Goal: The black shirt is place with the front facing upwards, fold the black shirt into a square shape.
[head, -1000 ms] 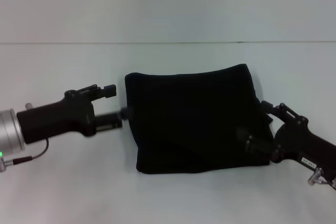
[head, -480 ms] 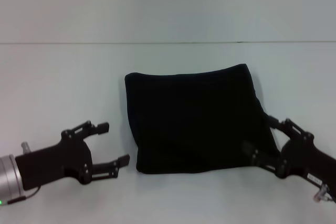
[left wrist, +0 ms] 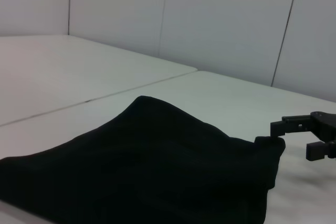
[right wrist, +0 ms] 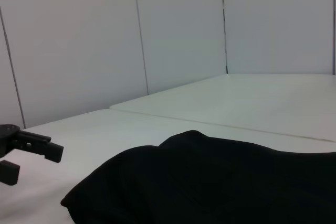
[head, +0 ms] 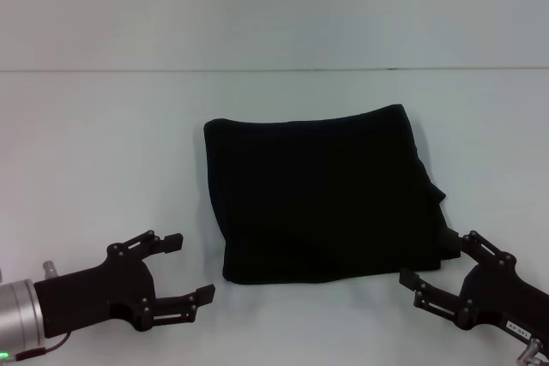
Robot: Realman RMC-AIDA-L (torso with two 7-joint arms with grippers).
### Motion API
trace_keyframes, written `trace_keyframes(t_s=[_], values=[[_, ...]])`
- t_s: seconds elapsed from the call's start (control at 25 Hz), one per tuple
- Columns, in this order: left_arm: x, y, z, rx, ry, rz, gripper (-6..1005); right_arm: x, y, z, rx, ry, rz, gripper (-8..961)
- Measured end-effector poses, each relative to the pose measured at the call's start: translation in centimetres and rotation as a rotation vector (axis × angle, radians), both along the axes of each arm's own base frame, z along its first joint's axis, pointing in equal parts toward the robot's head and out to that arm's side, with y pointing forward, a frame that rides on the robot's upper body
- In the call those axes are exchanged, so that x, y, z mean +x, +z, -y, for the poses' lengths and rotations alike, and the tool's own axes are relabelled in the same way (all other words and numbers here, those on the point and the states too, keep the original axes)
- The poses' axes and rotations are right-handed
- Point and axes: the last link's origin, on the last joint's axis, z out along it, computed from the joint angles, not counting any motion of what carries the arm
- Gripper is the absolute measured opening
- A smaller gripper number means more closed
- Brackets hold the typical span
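The black shirt (head: 322, 195) lies folded into a rough square in the middle of the white table (head: 103, 143), plain black side up; no lettering or label shows. It also shows in the left wrist view (left wrist: 142, 166) and in the right wrist view (right wrist: 220, 182). My left gripper (head: 190, 267) is open and empty, low at the near left, apart from the shirt's near left corner. My right gripper (head: 433, 261) is open and empty, low at the near right, just off the shirt's near right corner. The right gripper shows far off in the left wrist view (left wrist: 310, 135), the left gripper in the right wrist view (right wrist: 21, 153).
A seam in the tabletop runs across the head view, with more tabletop behind it. Bare tabletop surrounds the shirt on all sides.
Both grippers have drawn back from the shirt's sides toward the near edge of the table. The left one moved down from beside the shirt's left edge; the right one came off the near right corner.
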Motion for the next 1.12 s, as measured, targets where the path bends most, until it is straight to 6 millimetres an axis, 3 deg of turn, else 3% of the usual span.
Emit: trace_keyframes(t_s=[1.12], values=[[0.2, 0.05, -0.81, 0.013, 0.0, -0.014, 948, -0.05, 0.18, -0.94, 0.023, 0.017, 0.041, 946]])
